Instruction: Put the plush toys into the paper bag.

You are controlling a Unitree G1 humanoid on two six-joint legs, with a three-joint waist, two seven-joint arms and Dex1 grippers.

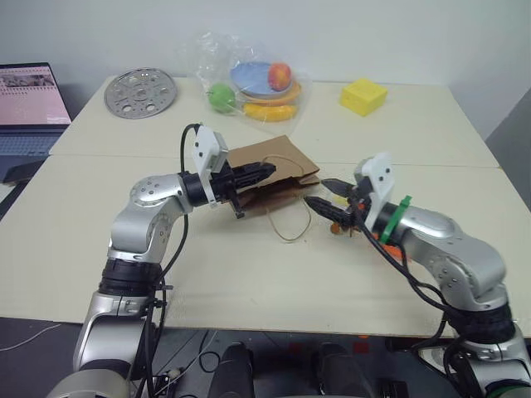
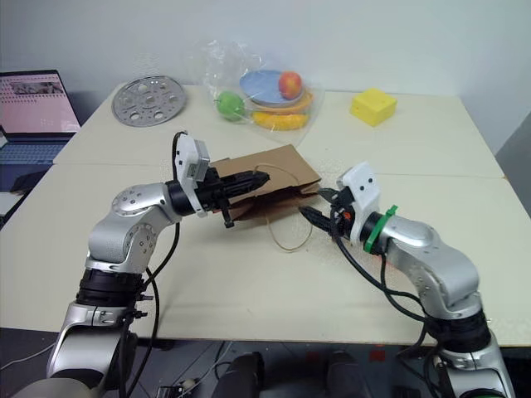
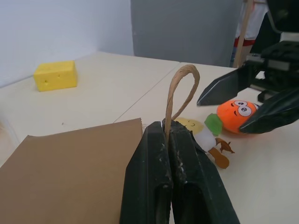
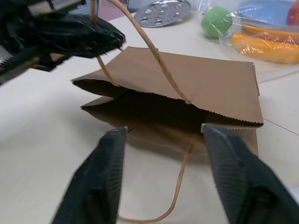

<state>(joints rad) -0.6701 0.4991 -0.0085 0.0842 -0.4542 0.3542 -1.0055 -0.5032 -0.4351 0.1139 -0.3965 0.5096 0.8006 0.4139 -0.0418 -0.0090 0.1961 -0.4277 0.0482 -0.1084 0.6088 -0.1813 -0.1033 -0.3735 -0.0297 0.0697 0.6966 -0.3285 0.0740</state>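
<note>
The left tool (image 3: 170, 154) is pressed together on the upper cord handle (image 3: 180, 93) of the paper bag (image 4: 187, 88), lifting its mouth open. Facing that mouth, the right tool (image 4: 163, 140) stands spread. Beside the right tool, the carrot toy (image 3: 236, 114) and egg toy (image 3: 198, 133) lie on the bench (image 1: 249, 274).

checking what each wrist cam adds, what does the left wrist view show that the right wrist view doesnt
Left wrist view alone: the orange carrot plush toy, the white egg-shaped plush toy and the yellow sponge block.
Right wrist view alone: the brown paper bag's dark open mouth, the perforated metal disc and wrapped fruit.
Both: the brown paper bag with its cord handle pinched by the shut left gripper.
</note>
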